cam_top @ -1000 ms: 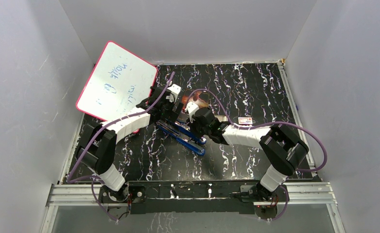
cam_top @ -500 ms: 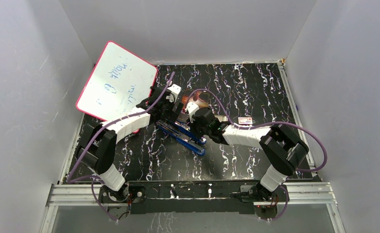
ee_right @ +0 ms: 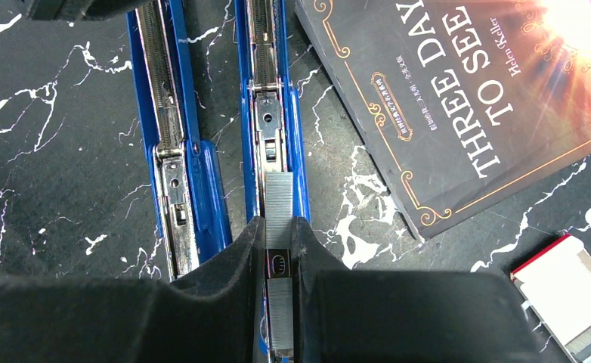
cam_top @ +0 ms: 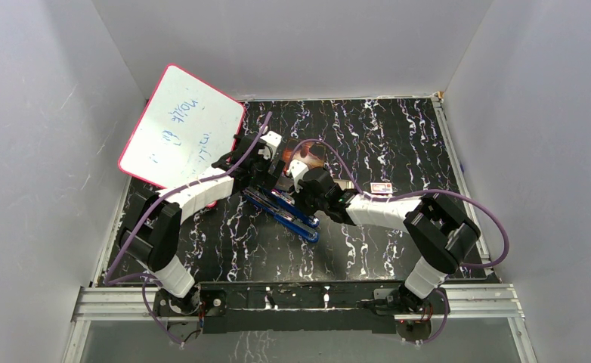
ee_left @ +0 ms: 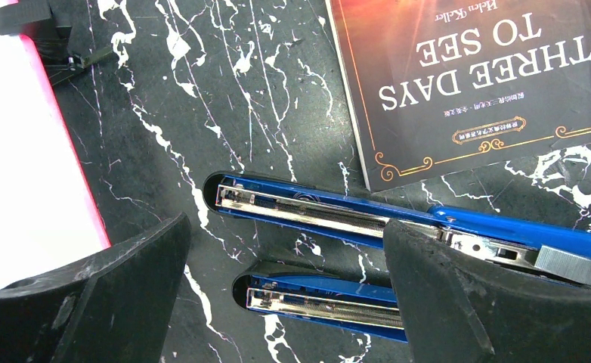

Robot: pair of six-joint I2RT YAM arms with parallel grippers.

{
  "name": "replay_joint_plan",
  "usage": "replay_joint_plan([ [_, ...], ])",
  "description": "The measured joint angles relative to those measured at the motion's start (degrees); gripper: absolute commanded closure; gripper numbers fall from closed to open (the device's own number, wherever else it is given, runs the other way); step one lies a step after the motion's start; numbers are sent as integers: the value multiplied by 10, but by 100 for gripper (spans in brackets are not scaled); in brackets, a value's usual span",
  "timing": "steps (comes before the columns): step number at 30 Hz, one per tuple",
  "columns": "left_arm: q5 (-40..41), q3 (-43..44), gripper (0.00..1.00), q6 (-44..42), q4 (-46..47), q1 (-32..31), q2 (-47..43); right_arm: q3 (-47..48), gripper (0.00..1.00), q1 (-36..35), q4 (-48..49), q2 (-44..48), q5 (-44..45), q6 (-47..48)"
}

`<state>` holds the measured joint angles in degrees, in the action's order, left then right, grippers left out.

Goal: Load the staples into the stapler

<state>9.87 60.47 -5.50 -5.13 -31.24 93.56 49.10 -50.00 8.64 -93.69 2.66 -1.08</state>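
Note:
Two blue staplers lie opened on the black marbled table as two parallel blue rails with silvery channels. In the left wrist view they are the upper rail and the lower rail. My left gripper is open and straddles their ends, its right finger over both rails. My right gripper is pinched shut on a grey strip of staples that lies along the right rail. More of the staple strip shows below the fingertips. The left rail holds no staples.
A dark book titled Three Days To See lies just beyond the staplers and also shows in the left wrist view. A small red-and-white box sits to the right. A pink-rimmed whiteboard leans at the back left.
Almost nothing. My right gripper has crept slightly left along the right stapler. The left arm has not moved.

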Motion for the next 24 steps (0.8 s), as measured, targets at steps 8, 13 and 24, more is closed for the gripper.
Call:
replay_joint_plan([
  [8,0,0,2,-1,0,0,0,8,100,0,-18,0,-2,0],
  [13,0,0,2,-1,0,0,0,15,100,0,-35,0,-3,0],
  [24,0,0,2,-1,0,0,0,37,100,0,-75,-5,-7,0],
])
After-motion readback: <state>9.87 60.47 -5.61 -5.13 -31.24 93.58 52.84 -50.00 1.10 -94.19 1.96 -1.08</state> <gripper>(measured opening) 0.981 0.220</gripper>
